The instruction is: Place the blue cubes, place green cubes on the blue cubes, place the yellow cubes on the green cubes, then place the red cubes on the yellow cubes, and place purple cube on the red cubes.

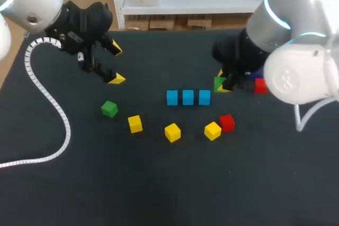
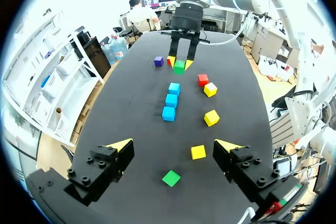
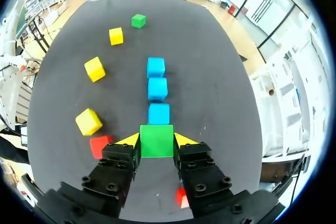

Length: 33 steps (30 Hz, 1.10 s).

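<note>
Right claw point(image 3: 157, 142) up close is clamped on a green cube point(image 3: 156, 139), just right of the row of three blue cubes point(image 3: 157, 92), I'd guess ready to stack it on one, while the left claw point(image 1: 116, 64) hangs open and empty far left, out of the way.

Black table point(image 1: 169, 194), matte dark top, soft even light across it

light: bright, even | shadows: soft, faint on table point(image 1: 159, 183) | glare: white sheen on right arm point(image 1: 296, 67)
</note>
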Motion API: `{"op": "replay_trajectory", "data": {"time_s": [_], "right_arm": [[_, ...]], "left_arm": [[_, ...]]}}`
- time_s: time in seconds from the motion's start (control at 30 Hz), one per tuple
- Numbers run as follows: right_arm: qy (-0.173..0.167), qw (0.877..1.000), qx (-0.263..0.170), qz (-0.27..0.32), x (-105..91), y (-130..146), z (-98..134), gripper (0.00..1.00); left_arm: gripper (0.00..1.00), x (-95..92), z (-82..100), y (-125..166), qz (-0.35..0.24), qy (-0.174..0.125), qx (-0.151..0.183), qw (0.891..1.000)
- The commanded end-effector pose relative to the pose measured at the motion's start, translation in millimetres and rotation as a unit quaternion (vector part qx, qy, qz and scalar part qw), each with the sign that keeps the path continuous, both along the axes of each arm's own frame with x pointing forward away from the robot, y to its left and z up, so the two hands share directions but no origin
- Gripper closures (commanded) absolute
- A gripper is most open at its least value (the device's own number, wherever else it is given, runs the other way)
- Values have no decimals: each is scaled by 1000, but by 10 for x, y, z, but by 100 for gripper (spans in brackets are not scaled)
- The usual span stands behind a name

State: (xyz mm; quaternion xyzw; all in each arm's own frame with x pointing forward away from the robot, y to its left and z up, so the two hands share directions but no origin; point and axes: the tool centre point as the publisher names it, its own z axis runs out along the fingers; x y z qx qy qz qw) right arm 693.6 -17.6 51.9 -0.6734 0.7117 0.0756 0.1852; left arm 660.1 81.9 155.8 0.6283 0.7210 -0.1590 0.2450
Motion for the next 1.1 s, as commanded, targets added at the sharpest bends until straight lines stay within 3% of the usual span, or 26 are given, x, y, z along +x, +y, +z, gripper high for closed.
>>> {"op": "replay_trajectory", "data": {"time_s": [0.03, 0.47, 1.1], "right_arm": [[21, 1000, -7, 13, 154, 201, -43, 100], [8, 1000, -19, 1, 99, 444, -73, 100], [1, 1000, -1, -25, 50, 484, -199, 100]], "left_arm": [[0, 10, -3, 5, -1, 0, -1, 1000], [0, 10, -3, 5, -1, 0, -1, 1000], [0, 10, -3, 5, -1, 0, -1, 1000]]}}
